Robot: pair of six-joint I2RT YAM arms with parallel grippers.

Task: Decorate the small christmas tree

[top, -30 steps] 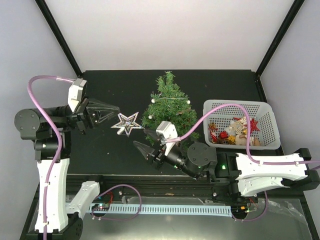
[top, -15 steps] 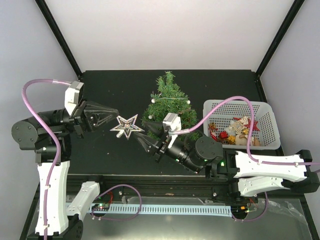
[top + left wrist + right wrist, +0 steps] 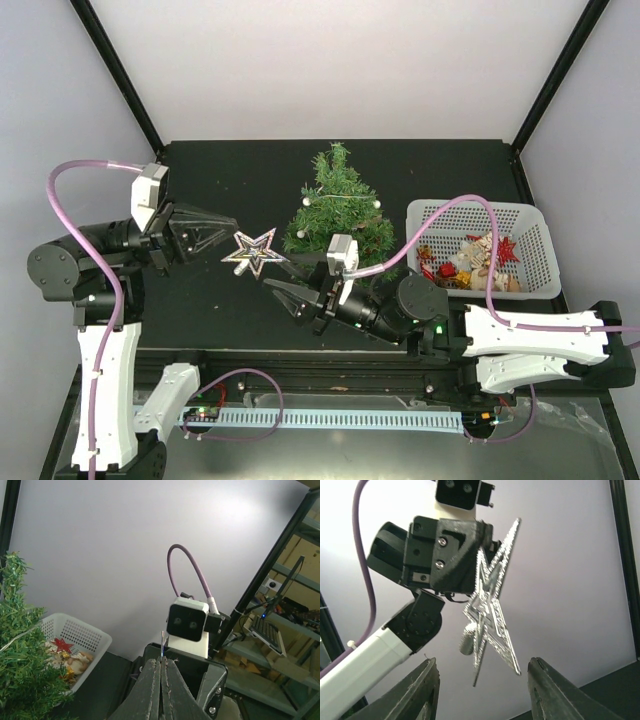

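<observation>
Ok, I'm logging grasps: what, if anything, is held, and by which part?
The left gripper pinches the silver star by one of its points. The right gripper, open near it, holds nothing.

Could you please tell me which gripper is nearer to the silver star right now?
Left. The left gripper is shut on the silver star, holding it up. The right gripper sits open a short way off, pointing at it, not touching.
</observation>
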